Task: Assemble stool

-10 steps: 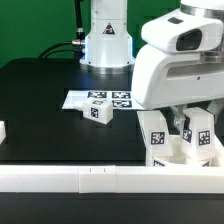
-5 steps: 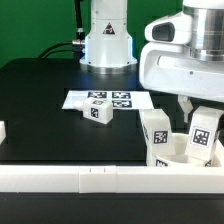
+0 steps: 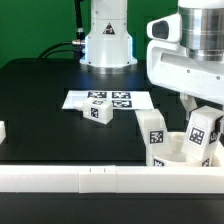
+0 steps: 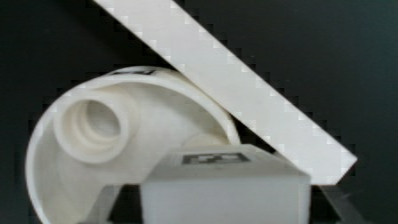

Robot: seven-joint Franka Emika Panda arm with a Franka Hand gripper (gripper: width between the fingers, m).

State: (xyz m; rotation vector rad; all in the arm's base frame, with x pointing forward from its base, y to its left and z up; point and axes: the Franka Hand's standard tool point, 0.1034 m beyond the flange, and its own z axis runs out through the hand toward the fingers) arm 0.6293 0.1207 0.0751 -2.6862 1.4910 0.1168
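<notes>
White plastic seat point(image 3: 180, 158) of the stool is seen on the counter point(image 3: 40, 100) beside the border rail point(image 3: 80, 180); one leg point(image 4: 217, 185) is, apparently, clamped in the claw point(image 4: 222, 205) above it, to be screwed into its socket point(image 4: 98, 125).

Black table point(image 3: 40, 95): marker board point(image 3: 110, 99), leg point(image 3: 98, 113), seat point(image 3: 177, 153).

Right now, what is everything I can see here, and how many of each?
seat: one, white, exterior view's right, by the rail
legs: three, white with black tags: loose leg beside the marker board, standing leg upright at the seat, held leg over the seat
marker board: one, white, mid-table
rail: one, white, front edge
white piece: one, cut off at exterior view's left
table: one, black
arm base: one, white, back
gripper: one, closed on the held leg
</notes>
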